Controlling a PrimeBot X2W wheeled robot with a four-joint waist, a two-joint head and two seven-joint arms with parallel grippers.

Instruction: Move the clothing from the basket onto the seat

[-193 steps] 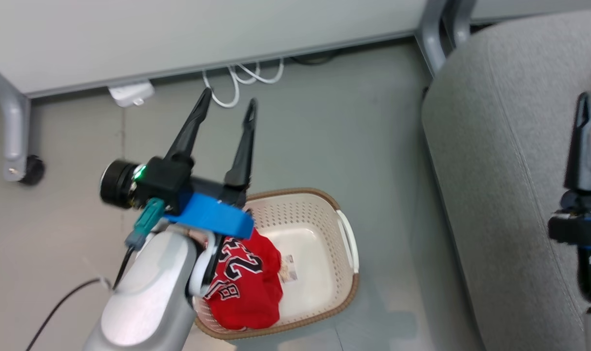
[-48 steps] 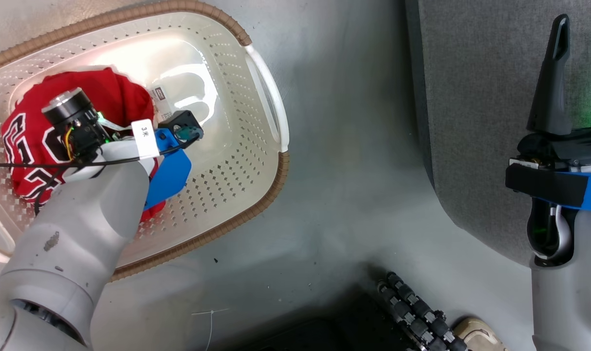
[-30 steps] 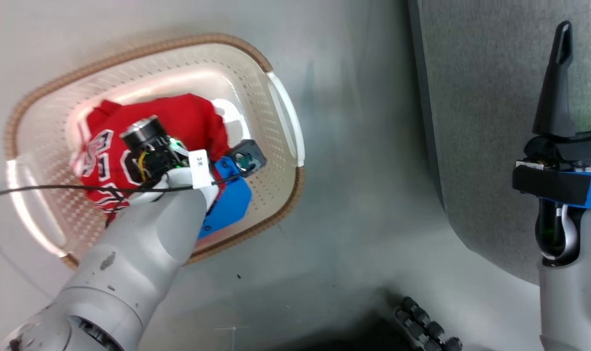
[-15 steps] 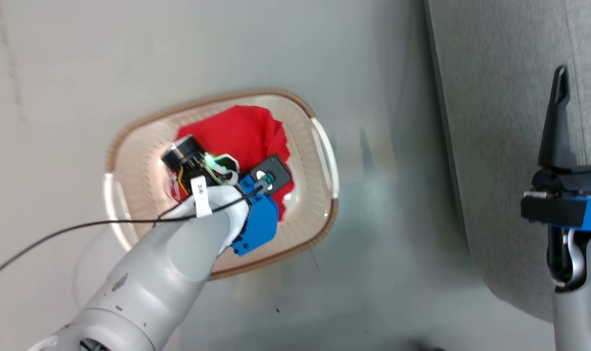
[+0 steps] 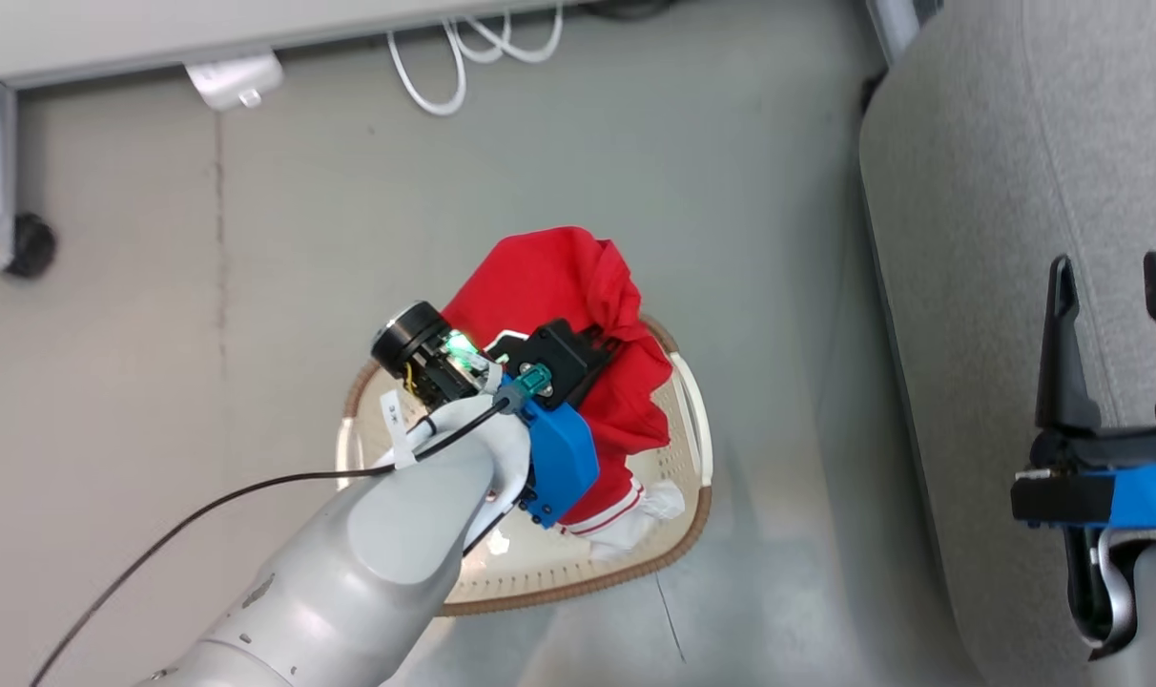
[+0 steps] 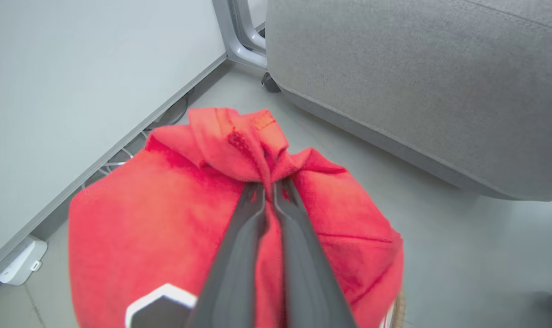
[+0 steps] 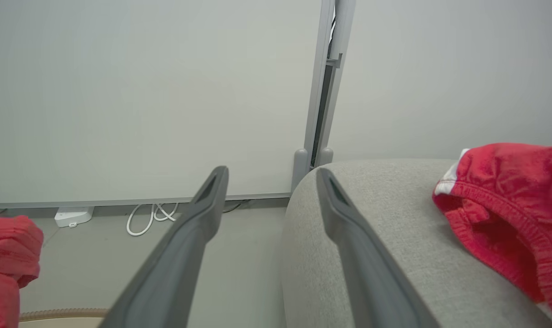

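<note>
Your left gripper (image 6: pixel 269 187) has its jaws closed on a fold of the red jersey (image 5: pixel 549 286), and the cloth hangs from them in a bundle above the basket (image 5: pixel 673 453). The lower end with the white trim (image 5: pixel 635 510) is low at the basket; I cannot tell if it touches the bottom or the rim. The seat (image 5: pixel 979 191) is to the right of the basket, with a strip of bare floor (image 5: pixel 788 382) between them. Your right gripper (image 5: pixel 1112 277) hovers over the edge of the seat, its jaws wide open and with nothing between them. 1 more red garment (image 7: pixel 508 200), by its gathered band probably shorts, lies on the seat, so I judge that this jersey is the last of the 2 pieces.

For this step, first lift straight up until the white trim is clear of the brown rim (image 5: pixel 654 563), otherwise the cloth can catch and pull the light basket. After that carry the jersey to the right, high enough that the hanging part passes over the rounded edge of the seat and does not wipe against its side. The grip is only on a small fold, so move smoothly or the cloth can slip out. Go well over the cushion, not only to its edge, since a long soft piece slides off easily. Mind the right gripper, which stands in the path. Lower until the cloth rests on the seat, and only then open the jaws
</note>
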